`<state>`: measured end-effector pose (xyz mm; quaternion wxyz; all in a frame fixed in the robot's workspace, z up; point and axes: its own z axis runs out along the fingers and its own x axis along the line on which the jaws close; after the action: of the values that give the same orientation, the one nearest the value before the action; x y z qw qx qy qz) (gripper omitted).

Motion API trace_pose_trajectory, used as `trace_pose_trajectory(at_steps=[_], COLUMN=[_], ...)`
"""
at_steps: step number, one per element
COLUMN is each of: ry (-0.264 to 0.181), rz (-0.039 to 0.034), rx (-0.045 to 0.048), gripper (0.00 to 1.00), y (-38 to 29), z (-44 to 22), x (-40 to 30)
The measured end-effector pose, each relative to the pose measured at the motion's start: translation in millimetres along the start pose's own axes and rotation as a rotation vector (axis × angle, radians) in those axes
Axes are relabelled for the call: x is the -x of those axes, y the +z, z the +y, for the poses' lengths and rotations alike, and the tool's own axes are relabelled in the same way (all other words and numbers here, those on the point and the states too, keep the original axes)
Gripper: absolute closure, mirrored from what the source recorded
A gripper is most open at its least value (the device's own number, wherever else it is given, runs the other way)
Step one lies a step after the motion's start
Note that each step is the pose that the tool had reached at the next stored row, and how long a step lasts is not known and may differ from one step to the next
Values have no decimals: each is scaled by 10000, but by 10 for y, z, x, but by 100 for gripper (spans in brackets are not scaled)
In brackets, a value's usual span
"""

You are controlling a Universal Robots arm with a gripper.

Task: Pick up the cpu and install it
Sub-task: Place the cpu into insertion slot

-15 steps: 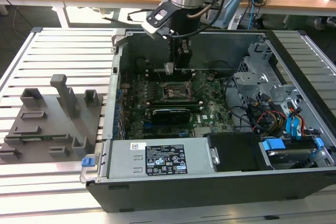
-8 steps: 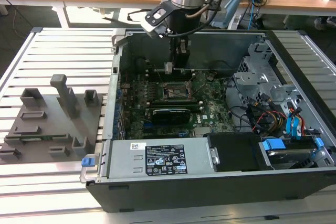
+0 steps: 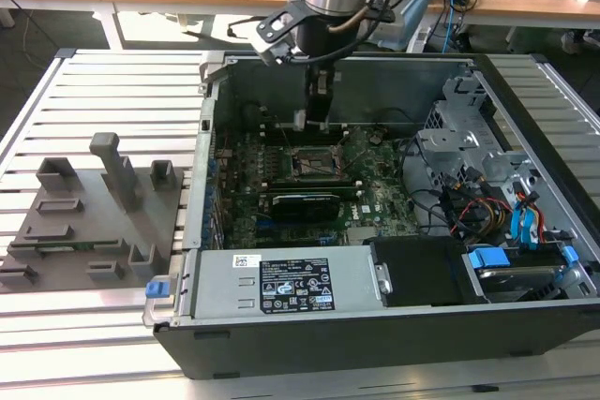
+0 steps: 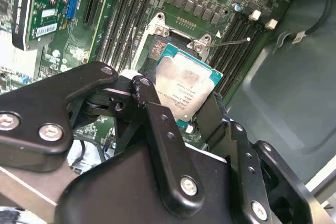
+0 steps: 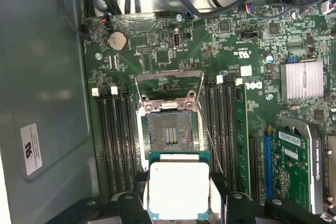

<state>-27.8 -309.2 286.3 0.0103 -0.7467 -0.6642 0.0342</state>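
Where the slatted surface (image 3: pixel 94 91) nears its edge at the exterior view's right, an open computer case (image 3: pixel 375 325) lies on its side; a grey fixture (image 3: pixel 84 222) sits by the opposite edge. Inside the case the green motherboard (image 5: pixel 173 51) faces up. The pincer (image 5: pixel 178 203) hangs just above its uncovered socket (image 5: pixel 169 129) (load frame swung back), fingers (image 5: pixel 131 208) clamped on opposite edges of the cpu (image 5: pixel 178 190), silvery top up, not yet seated.
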Motion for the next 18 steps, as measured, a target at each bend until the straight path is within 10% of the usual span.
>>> trace_pose_trajectory(at_steps=[14,18], ry=[2215,1653], rz=[133,99], rx=[-82,-61], gripper=[45,45], y=[1,3], z=[0,0], x=[0,0])
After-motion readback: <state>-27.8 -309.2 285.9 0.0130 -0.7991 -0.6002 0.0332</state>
